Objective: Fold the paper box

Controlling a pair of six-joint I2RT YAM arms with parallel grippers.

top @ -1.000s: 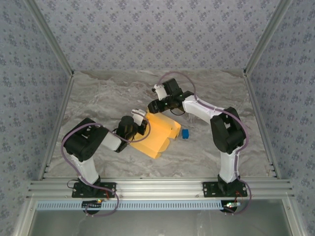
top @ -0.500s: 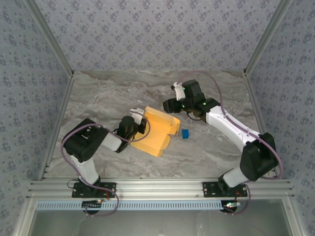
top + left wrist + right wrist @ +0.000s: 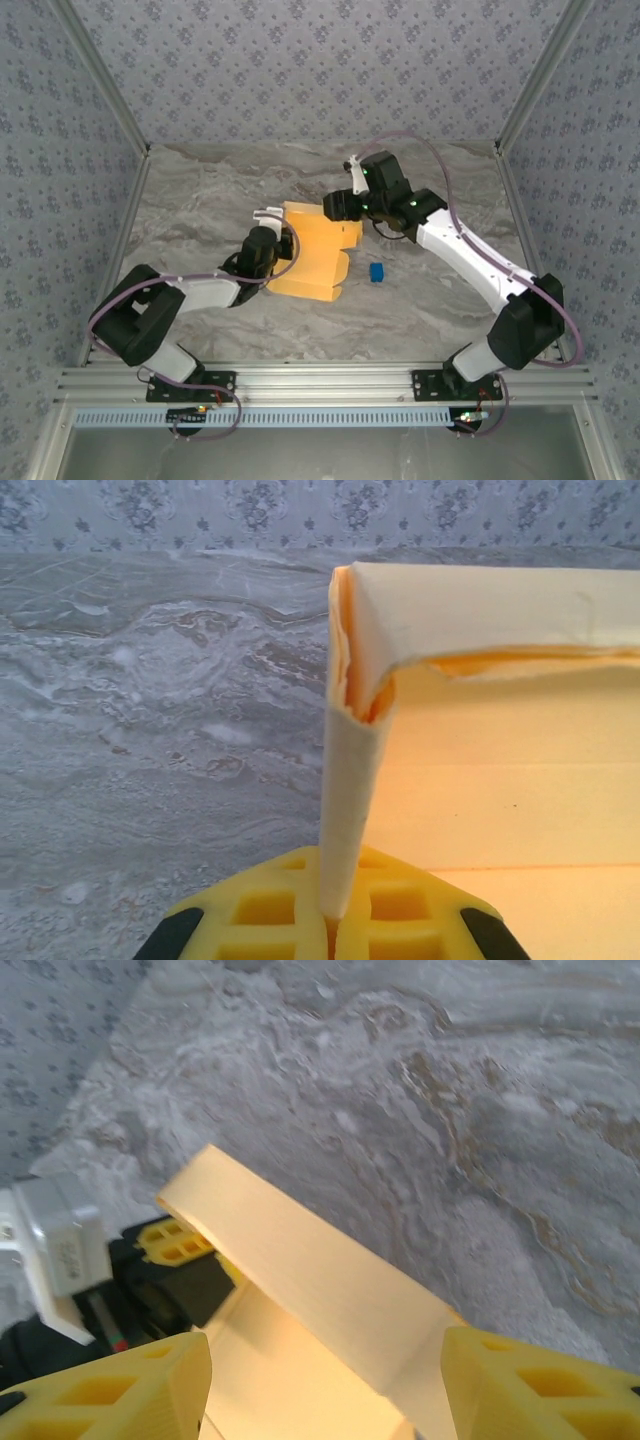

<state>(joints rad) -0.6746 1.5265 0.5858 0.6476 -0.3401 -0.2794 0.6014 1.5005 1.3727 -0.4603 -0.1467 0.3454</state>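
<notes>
The paper box (image 3: 312,256) is a yellow-orange cardboard sheet, partly folded, lying mid-table. My left gripper (image 3: 281,240) holds its left edge. In the left wrist view that gripper (image 3: 335,922) is shut on an upright side flap, with the paper box's (image 3: 500,790) panel spreading to the right and a folded top strip above. My right gripper (image 3: 336,206) hovers at the box's far right corner. In the right wrist view it (image 3: 330,1385) is open, its fingers (image 3: 545,1385) straddling a raised strip of the paper box (image 3: 320,1275) without touching it.
A tiny blue block (image 3: 377,271) lies on the marble table (image 3: 200,200) just right of the box. Patterned walls and metal rails enclose the table on three sides. The left gripper's yellow fingers (image 3: 172,1241) show beyond the strip in the right wrist view.
The right gripper let go of the box's far edge, swung right, then came back over the far corner with jaws wider. The left arm rose, lifting the box's left edge.
</notes>
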